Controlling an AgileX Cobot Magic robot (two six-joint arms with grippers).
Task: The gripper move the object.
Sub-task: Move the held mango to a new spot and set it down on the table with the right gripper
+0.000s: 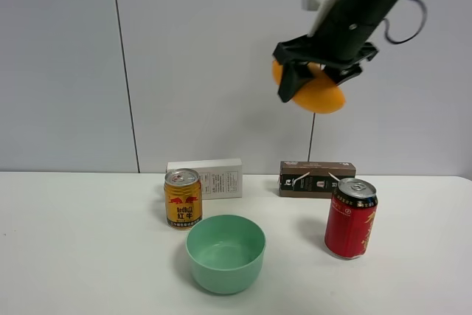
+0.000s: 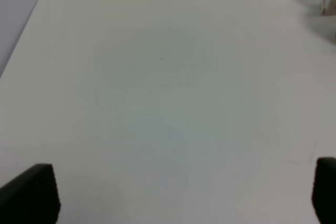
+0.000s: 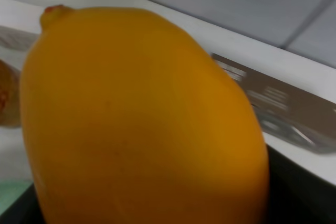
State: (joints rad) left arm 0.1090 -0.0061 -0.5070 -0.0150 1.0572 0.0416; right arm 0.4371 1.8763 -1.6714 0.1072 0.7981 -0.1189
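Observation:
My right gripper (image 1: 313,79) is a black claw high above the table, shut on the orange-yellow mango (image 1: 318,92). It hangs above and to the right of the green bowl (image 1: 225,253). The mango (image 3: 142,119) fills the right wrist view and the black fingers show on both sides of it. My left gripper (image 2: 184,192) is open over bare white table; only its two black fingertips (image 2: 31,192) show at the frame's edges. The left arm is not in the exterior view.
On the white table (image 1: 88,256) stand a gold can (image 1: 183,198), a red can (image 1: 351,218), a white box (image 1: 206,177) and a dark brown box (image 1: 317,178) by the back wall. The table runs well past the red can.

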